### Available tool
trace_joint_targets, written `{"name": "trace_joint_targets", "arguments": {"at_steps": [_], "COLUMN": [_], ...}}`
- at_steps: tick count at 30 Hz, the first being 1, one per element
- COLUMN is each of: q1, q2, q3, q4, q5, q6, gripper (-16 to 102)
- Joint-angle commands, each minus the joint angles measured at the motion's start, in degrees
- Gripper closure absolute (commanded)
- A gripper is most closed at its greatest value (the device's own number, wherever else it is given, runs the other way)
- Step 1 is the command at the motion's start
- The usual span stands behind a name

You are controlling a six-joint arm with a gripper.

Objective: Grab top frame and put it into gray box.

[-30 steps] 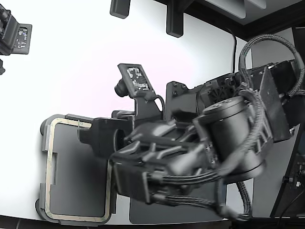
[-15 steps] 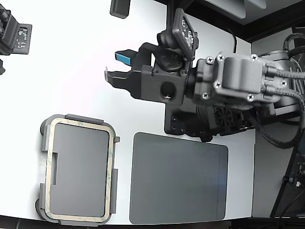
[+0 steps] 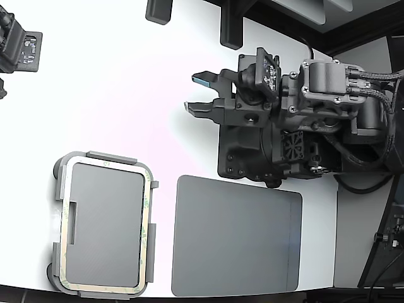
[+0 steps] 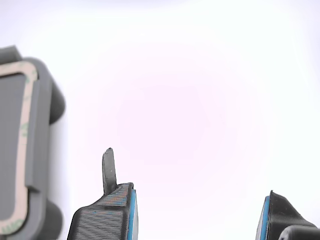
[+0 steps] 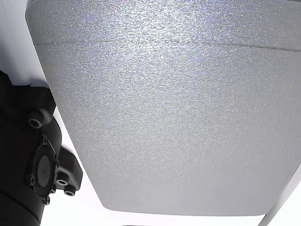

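**Desk:** Where's the frame in this shot?

**Photog:** The thin, flat cream-green rectangular ring w/ rounded corners, i.e. the top frame (image 3: 149,233), lies flat along the rim of the light gray shallow plastic tray, the gray box (image 3: 58,170), at the lower part of the exterior view's left. From these views it looks already seated in the box. The wrist view catches two corners of the same ring (image 4: 27,125) on the tray's edge (image 4: 50,107).

**Desk:** How would it handle?

**Photog:** My read only: light, thin, prob. a bit bendy, mottled face maybe slick. The open middle means there's only a narrow rim to pinch, so I'd take the centre of a long side, clear of the raised tabs, w/ one finger inside the ring and one outside. It lies flush, so getting under it looks fiddly. Squeeze gently; it could warp.

**Desk:** And the claw?

**Photog:** The black two-finger gripper w/ blue pads (image 3: 197,93) sits spread apart, holding nothing, over bare white tabletop (image 3: 101,82), well apart from the frame. The wrist view shows the gap betw. its fingers (image 4: 107,210) empty.

**Desk:** Anything else around?

**Photog:** A darker gray flat mat (image 3: 237,237) just beside the box, on the exterior view's right of it. The other view is nearly all that mat's speckled surface.
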Motion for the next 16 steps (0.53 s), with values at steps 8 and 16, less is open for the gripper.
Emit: {"name": "trace_joint_targets", "arguments": {"at_steps": [8, 16], "q1": [-0.79, -0.79], "q2": [2.9, 2.9], "q3": [0.09, 0.09], "q4": [-0.62, -0.62], "q5": [0.35, 0.35], "q6": [-0.53, -0.53], "gripper": [-14, -14]}}
